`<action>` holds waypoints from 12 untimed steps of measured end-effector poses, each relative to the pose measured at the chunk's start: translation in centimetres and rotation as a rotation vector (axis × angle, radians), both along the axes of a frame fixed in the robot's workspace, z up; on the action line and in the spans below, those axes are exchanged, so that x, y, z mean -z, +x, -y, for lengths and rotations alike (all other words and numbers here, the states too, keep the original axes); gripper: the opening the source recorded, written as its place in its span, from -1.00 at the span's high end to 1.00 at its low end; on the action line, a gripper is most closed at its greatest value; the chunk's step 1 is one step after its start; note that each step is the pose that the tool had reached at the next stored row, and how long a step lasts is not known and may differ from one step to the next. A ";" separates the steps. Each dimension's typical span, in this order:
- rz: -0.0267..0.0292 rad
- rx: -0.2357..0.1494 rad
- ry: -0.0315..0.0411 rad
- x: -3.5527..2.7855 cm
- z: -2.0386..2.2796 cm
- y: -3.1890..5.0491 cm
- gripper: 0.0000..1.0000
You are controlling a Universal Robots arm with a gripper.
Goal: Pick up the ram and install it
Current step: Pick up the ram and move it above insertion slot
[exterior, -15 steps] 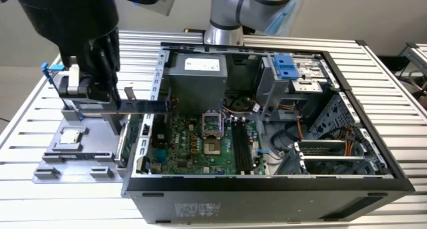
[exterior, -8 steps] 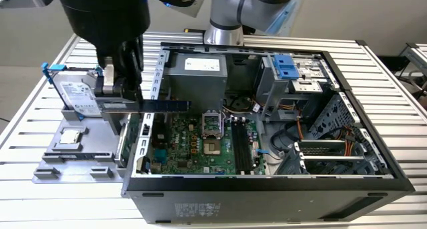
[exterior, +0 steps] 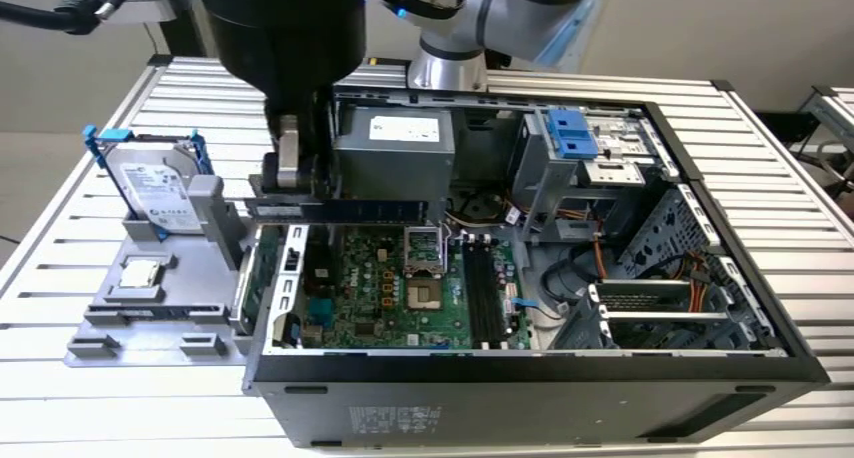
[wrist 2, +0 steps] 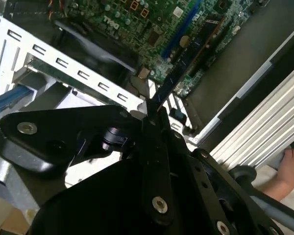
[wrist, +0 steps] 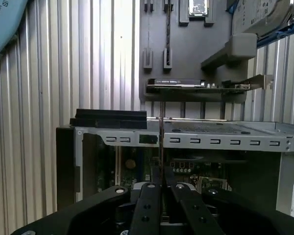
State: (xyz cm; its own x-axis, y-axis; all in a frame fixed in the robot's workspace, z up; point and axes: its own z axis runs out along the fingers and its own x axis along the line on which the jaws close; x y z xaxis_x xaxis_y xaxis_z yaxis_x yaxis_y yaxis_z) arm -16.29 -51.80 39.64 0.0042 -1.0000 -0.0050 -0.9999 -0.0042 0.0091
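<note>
1. The gripper [exterior: 291, 190] has its fingers closed flat on one end of the ram [exterior: 374, 210]. This probably leaves its long edge free for the slots [exterior: 483, 293].
2. The ram hangs level over the motherboard [exterior: 380, 298], by the open case's [exterior: 747, 363] wall at the exterior view's left.
3. The case sits mid-tabletop [exterior: 761, 148] on slatted metal, with a grey parts holder [exterior: 147, 313] beside it.

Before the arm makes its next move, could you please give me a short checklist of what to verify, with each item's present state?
1. Ram gripped by the tool: ok, shut on one end.
2. Ram above the black memory slots: not ok, it hangs by the case wall at the exterior view's left.
3. Ram parallel to slots: not ok, looks crosswise.
4. Slot latches open: cannot tell.
5. Person's hand clear of the ram: ok.
</note>
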 end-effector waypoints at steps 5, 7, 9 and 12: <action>0.0000 0.001 0.0000 0.12 -0.18 2.08 1.00; 0.0000 0.002 0.0000 0.17 -0.24 2.96 1.00; 0.0000 0.003 0.0000 0.21 -0.30 3.72 1.00; 0.0001 0.004 -0.0001 0.28 -0.40 4.83 1.00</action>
